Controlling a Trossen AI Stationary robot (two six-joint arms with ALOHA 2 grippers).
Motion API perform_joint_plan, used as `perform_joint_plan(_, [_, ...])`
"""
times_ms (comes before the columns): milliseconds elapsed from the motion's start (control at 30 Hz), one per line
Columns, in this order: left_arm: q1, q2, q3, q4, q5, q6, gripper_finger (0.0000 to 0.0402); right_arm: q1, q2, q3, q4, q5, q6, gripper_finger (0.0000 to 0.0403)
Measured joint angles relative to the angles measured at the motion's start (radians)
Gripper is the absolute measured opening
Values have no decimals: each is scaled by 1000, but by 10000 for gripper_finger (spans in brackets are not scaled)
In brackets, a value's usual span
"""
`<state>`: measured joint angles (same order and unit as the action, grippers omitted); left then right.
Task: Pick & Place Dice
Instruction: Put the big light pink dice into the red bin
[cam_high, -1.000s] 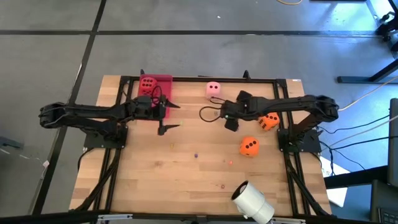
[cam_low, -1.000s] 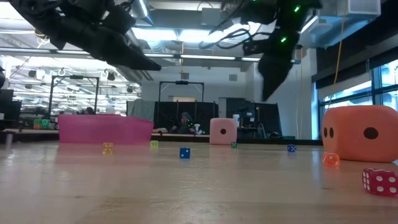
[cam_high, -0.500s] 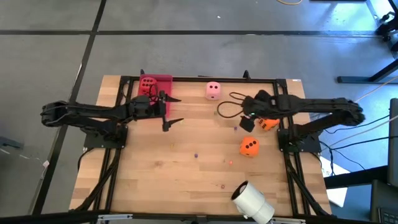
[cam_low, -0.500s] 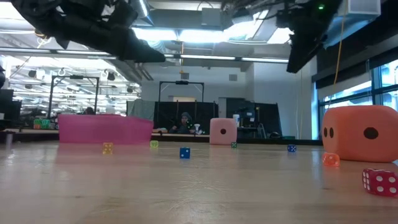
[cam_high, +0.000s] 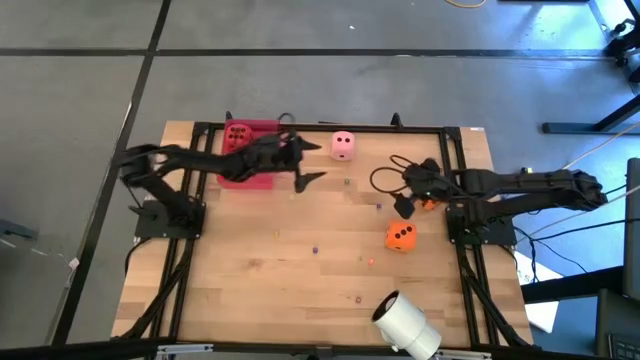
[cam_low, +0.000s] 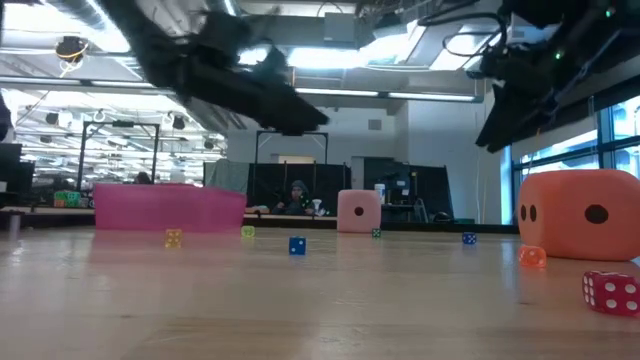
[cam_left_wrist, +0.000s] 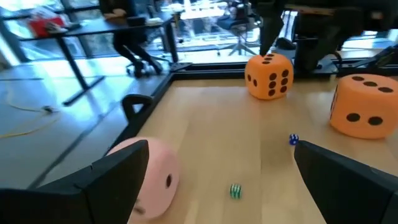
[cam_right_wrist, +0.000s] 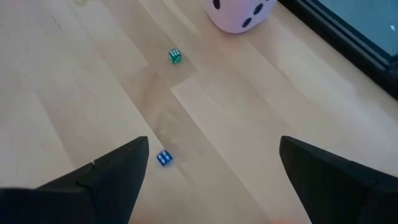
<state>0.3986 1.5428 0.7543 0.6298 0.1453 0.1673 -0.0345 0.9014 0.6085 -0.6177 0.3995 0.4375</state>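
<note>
I hold my left gripper (cam_high: 308, 161) in the air over the pale wooden plank table (cam_high: 250, 280), its two dark tapered fingers spread wide apart with nothing between them. It hangs between the translucent pink square tray (cam_high: 262, 130) and the pale pink soft cube die (cam_high: 343, 145), which sits with rounded corners and dark pips just beside the table's far black rail. The red cube die (cam_high: 238, 136) lies inside that tray, pips up.

My right gripper (cam_high: 404, 196) hovers on the other side of the pale pink die, fingers also parted and empty; past its dark wedge-shaped fingers (cam_right_wrist: 106, 180) I see the smooth grain of the boards, a tiny blue die (cam_right_wrist: 163, 158) and a tiny green die (cam_right_wrist: 175, 56). One orange foam-like cube die (cam_high: 430, 199) lies mostly under my right wrist, only a corner showing. The second orange cube die (cam_high: 401, 235) stands free on the boards, nearer the front edge than the first, well apart from the pale pink die.

A white cylinder roll (cam_high: 405, 326) lies on its side at the table's front edge, far from the tray. In the low view a small translucent red die (cam_low: 610, 291) with white pips rests close to the camera.
</note>
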Motion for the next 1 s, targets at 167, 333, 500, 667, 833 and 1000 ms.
perform_joint_plan(167, [46,193,182,-43,59,1,400,0,6,-62,76,1,0,361])
perform_joint_plan(333, [93,345,366,-122,160,31,400,0,6,-69,80,0,-2,361])
perform_joint_plan(500, [136,441,516,-225,191,66,400,0,6,-69,80,0,-1,361])
perform_joint_plan(667, [185,493,617,-356,252,87,400,0,6,-69,79,0,19,361])
perform_joint_plan(833, [227,526,624,-372,304,88,400,0,6,-69,79,0,39,361])
perform_joint_plan(1000, [249,559,624,-362,303,86,400,0,6,-69,79,0,45,361])
